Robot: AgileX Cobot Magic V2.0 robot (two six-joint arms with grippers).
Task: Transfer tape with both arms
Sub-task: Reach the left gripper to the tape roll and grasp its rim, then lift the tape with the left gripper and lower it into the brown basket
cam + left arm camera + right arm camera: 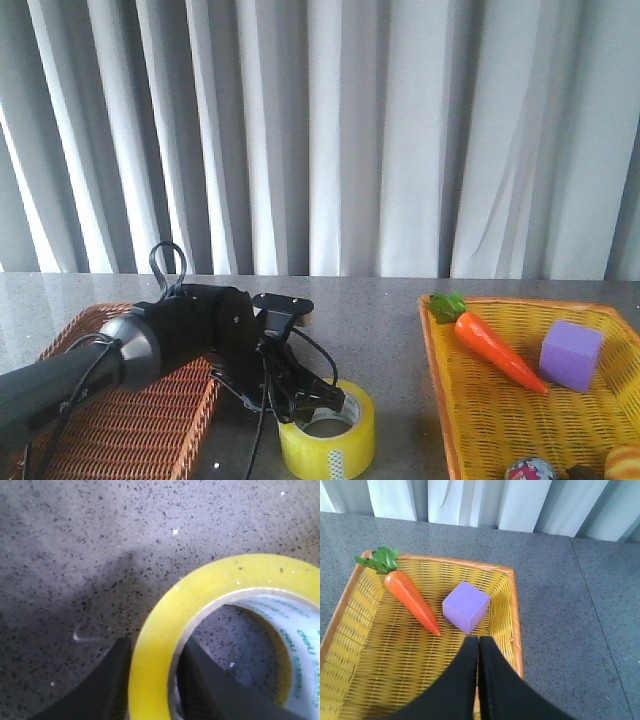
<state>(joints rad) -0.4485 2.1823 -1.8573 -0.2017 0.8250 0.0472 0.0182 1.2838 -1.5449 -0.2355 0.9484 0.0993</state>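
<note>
Grey speckled counter (380, 310) before pale pleated curtain (400, 130). Brown wicker basket (130, 425) at left. Yellow wicker basket (470, 400) at right holds toy carrot (495, 350) and purple cube (571, 355), near each other, apart.

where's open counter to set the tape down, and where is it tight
Open: the grey countertop strip between the brown wicker basket and the yellow basket, behind the tape, and the band along the curtain. Tight: the yellow basket's far end, holding the carrot and purple cube, and around the left end effector on the tape.
</note>
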